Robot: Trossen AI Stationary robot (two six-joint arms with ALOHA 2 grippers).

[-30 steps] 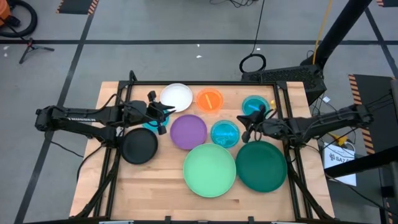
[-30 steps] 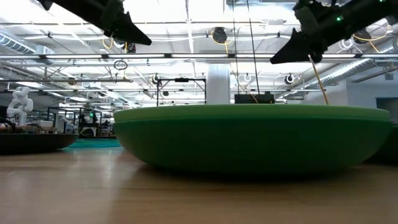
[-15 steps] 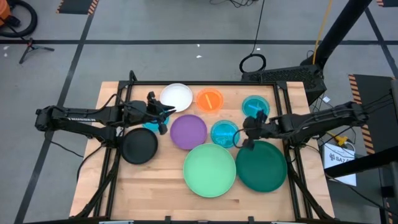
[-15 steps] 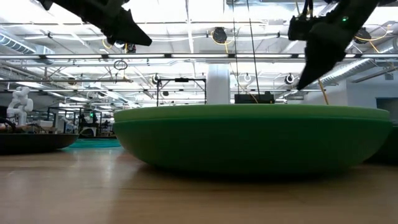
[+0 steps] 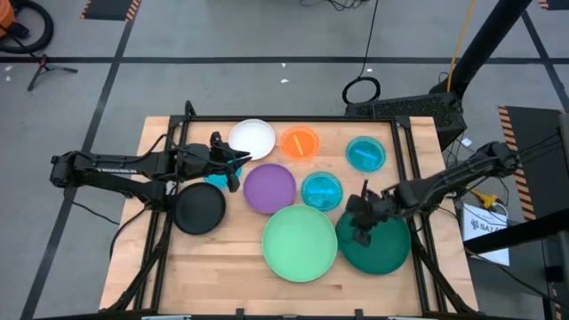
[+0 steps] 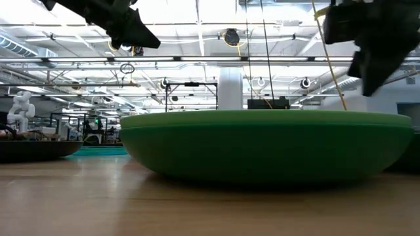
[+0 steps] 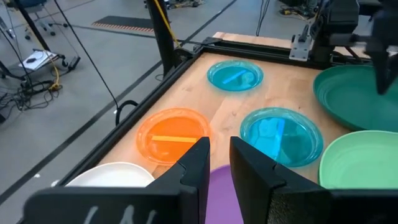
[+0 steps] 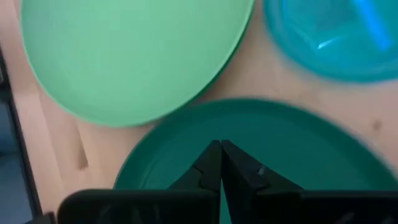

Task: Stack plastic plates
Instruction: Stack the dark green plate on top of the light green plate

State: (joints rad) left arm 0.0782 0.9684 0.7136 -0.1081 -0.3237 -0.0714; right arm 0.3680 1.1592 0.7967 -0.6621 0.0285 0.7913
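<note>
High view: right gripper point(image 5: 362, 233) hangs over the dark green plate's point(image 5: 384, 251) left rim, jaws closed — empty. Left gripper point(image 5: 233, 161), jaws slightly parted, holds nothing beside the white plate point(image 5: 253, 138) — purple plate point(image 5: 269, 188) nearby.

Four views: one overhead, one at table height, one on each wrist.

The whole table point(image 5: 222, 267) is seen straight down from above. The low view is taken level across the wood, very near the light green plate point(image 6: 262, 141), with the room behind. Forward past the left gripper point(image 7: 214, 163), the orange plate point(image 7: 173, 134) is seen. The dark green plate point(image 8: 267, 143) is seen close by the right wrist camera, and also overhead.
</note>
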